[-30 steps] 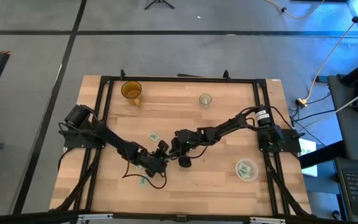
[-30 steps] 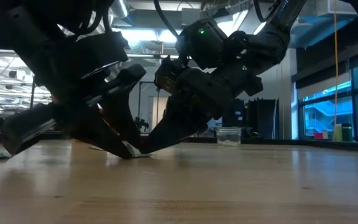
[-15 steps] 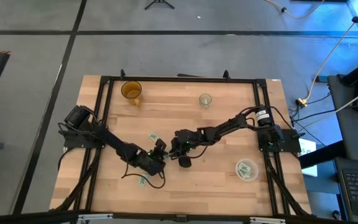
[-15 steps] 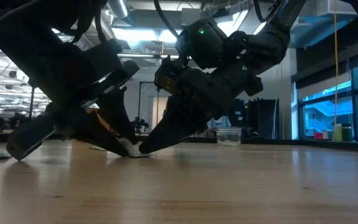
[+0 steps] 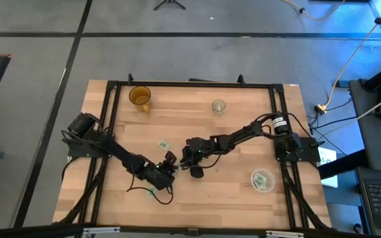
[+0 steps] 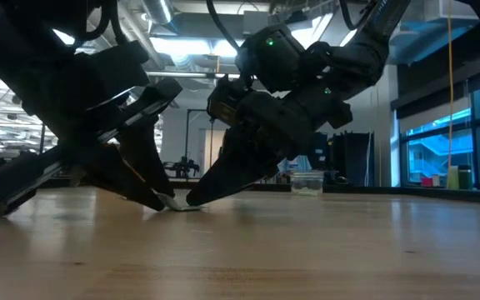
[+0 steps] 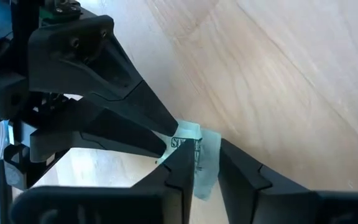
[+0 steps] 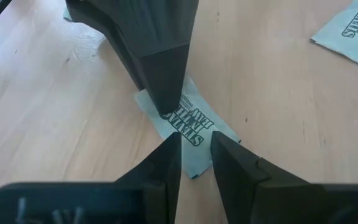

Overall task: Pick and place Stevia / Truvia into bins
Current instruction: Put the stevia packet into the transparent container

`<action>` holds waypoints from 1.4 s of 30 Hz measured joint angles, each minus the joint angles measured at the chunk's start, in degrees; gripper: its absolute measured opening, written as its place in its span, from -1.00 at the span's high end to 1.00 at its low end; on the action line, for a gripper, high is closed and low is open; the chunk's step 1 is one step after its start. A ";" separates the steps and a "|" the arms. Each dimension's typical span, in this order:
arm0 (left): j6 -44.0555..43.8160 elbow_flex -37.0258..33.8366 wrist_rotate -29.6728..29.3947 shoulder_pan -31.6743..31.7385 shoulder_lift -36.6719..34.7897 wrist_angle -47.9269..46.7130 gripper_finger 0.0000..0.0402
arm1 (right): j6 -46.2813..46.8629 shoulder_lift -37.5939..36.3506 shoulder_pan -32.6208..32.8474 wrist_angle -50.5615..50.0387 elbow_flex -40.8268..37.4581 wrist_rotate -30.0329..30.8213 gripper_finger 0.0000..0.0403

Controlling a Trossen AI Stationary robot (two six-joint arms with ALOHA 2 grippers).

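A pale green Stevia packet (image 8: pixel 194 127) with dark print lies on the wooden table near its middle, between my two grippers. My left gripper (image 7: pixel 204 158) comes at it from the table's left, slanting down, and is shut on the end nearest it. My right gripper (image 8: pixel 196 146) comes from the right, also slanting down. Its fingers stand a narrow gap apart, with their tips on the packet's opposite end. In the low view the packet (image 6: pixel 182 205) lies between the two sets of fingertips, its left end bent up. The bin (image 5: pixel 253 180), round and clear, stands at the near right with packets inside. My left gripper has the packet's end (image 7: pixel 205 177) between its two fingers, which slant down from the table's left. The strip of paper fills the gap between them, and the packet stays on the table. My right gripper sets both fingertips (image 8: pixel 173 146) down on the packet's other end (image 8: pixel 194 163), slanting from the table's right. A corner of the paper shows in the narrow gap; I cannot tell whether it is pinched.
Two more packets lie nearby, one toward the far side (image 5: pixel 163 145) and one by the near edge (image 5: pixel 152 193). An amber cup (image 5: pixel 139 96) and a clear cup (image 5: pixel 218 106) stand along the far edge. A black frame borders the table.
My left gripper has swung a little toward the table's near edge and rolled slightly, its tips staying at the packet. The packet has stayed on the table.
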 joint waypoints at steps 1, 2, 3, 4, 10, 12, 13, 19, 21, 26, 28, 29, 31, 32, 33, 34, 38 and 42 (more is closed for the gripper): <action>0.00 0.00 0.06 0.12 0.00 0.00 0.75 | -0.02 0.00 0.00 0.00 0.00 0.00 0.53; -0.08 0.00 0.13 0.26 0.00 0.00 0.78 | -0.01 0.00 0.00 0.00 0.00 -0.01 0.53; -0.17 0.00 0.17 0.31 0.00 0.00 0.81 | 0.00 0.00 0.00 0.01 0.00 -0.02 0.53; -0.17 0.00 0.16 0.33 0.00 0.00 0.84 | 0.00 0.00 0.00 0.00 0.00 -0.02 0.53; -0.09 0.00 0.04 0.29 -0.02 0.04 0.99 | 0.09 0.00 0.00 0.01 0.00 -0.02 0.53; -0.05 0.00 -0.04 0.27 -0.02 0.07 0.99 | 0.03 0.00 0.00 0.05 -0.01 -0.02 0.53; -0.03 0.00 -0.06 0.27 -0.02 0.07 0.98 | 0.03 0.00 0.00 0.10 -0.02 -0.02 0.53; 0.02 0.00 -0.82 0.25 -0.02 0.13 0.99 | 0.21 0.00 0.00 0.31 -0.02 -0.02 0.53; 0.02 0.00 -1.37 0.25 -0.02 0.15 0.99 | 2.10 -0.01 0.00 0.31 0.10 0.00 0.53; 0.02 0.00 -1.76 0.25 -0.04 0.16 0.99 | 4.54 -0.05 0.02 -0.65 1.78 -0.04 0.53; 0.02 0.00 -1.76 0.25 -0.04 0.19 0.99 | 2.83 0.07 0.07 -2.06 3.12 -0.04 0.53; 0.02 0.00 -1.77 0.25 -0.05 0.20 0.99 | 1.61 -0.01 0.07 -3.14 3.81 -0.03 0.53; 0.02 0.12 -1.95 0.25 -0.24 -0.34 0.99 | -1.21 -0.61 0.07 -6.38 5.04 -0.02 0.53; 0.02 0.34 -2.05 0.25 -0.24 -0.64 0.99 | -2.72 -1.23 0.07 -8.15 5.61 -0.02 0.53; 0.04 0.68 -2.21 0.25 -0.24 -0.76 0.99 | -4.24 -2.18 0.07 -10.08 5.99 0.12 0.53; 0.05 1.09 -2.85 0.25 -0.26 -0.74 0.99 | -5.20 -3.19 0.07 -11.45 6.35 0.68 0.53; 0.05 2.41 -4.86 0.16 -0.33 -1.22 0.99 | -7.83 -7.71 0.04 -16.84 6.47 2.06 0.51; 0.04 4.02 -6.75 0.04 -0.33 -1.24 0.99 | -7.97 -13.81 0.04 -24.52 6.49 2.71 0.40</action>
